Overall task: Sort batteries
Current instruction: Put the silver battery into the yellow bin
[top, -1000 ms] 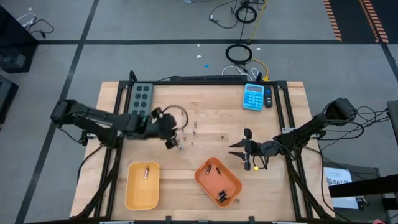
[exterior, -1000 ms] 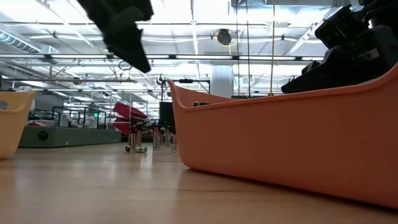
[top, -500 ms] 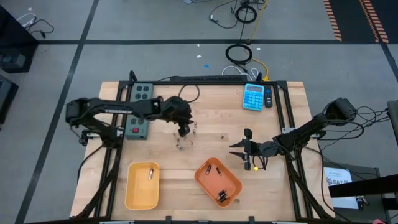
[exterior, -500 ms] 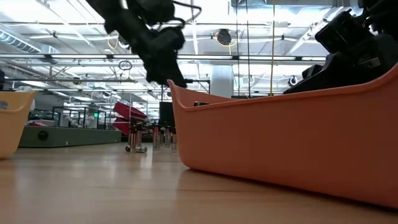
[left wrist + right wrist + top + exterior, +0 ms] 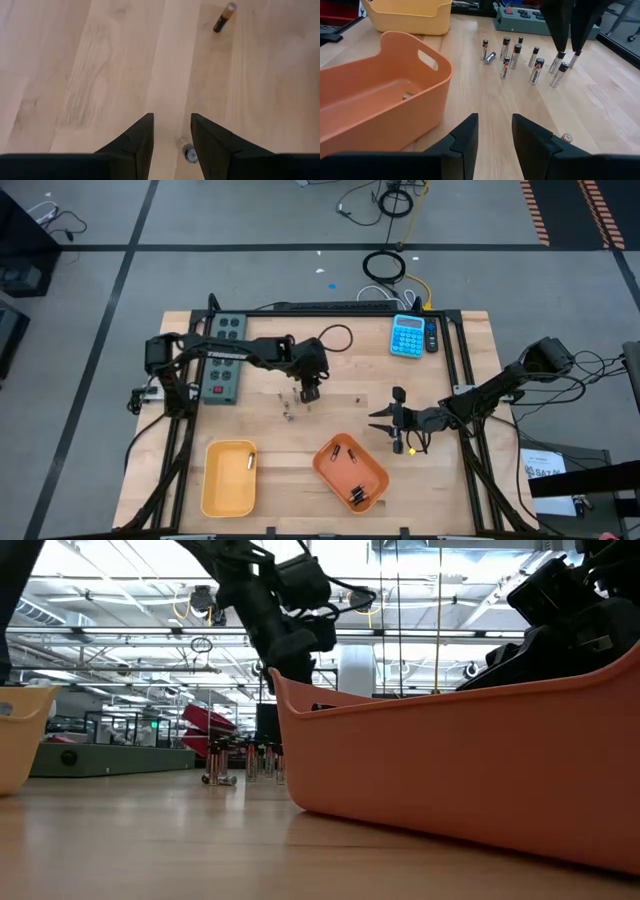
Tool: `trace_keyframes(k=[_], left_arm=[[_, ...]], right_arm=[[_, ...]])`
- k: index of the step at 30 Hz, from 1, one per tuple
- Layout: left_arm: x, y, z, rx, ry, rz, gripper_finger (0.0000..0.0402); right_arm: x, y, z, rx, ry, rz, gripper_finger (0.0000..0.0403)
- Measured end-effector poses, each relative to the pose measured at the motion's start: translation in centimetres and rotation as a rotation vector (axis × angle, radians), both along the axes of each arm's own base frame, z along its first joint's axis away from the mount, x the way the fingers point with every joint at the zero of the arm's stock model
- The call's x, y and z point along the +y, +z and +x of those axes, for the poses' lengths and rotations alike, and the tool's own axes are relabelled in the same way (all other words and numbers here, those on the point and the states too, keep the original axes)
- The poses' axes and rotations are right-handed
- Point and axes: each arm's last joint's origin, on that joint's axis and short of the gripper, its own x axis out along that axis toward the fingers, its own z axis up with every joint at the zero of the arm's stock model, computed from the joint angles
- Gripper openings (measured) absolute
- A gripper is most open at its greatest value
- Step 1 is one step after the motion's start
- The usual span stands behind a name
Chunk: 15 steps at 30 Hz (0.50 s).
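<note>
Several small batteries (image 5: 297, 398) stand upright on their ends in a loose cluster at the table's middle (image 5: 520, 55), with one lying among them. My left gripper (image 5: 310, 390) hangs open over the cluster's right end, pointing down. In the left wrist view one upright cell (image 5: 189, 152) shows beside a finger, below the gap (image 5: 172, 132). Another cell (image 5: 224, 10) stands alone farther right. My right gripper (image 5: 383, 420) waits open near the orange tray (image 5: 350, 473), well clear of the cells. That tray holds a few cells, and the yellow tray (image 5: 225, 480) holds one.
A grey power strip (image 5: 225, 355) lies at the far left and a blue calculator (image 5: 408, 335) at the far right. The two trays sit along the near edge. Bare wood lies between the battery cluster and the trays. The orange tray's wall (image 5: 450, 770) fills much of the low view.
My left gripper has swung from over the table's left-middle toward the right and slightly toward the far edge, ending over the battery cluster. The cell in the yellow tray has rolled toward that tray's right wall.
</note>
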Motion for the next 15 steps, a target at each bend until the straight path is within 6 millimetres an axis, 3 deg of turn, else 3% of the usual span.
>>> trace_keyframes(k=[9,15], left_arm=[[0.5,-2.4,0.5,0.081,-0.016,0.006,0.0139],[0.7,-2.6,0.6,0.091,-0.025,0.046,0.0139]], right_arm=[[0.0,0.0,0.0,0.001,-0.001,0.002,0.0109],[0.0,0.0,0.0,0.005,0.000,0.001,0.0109]])
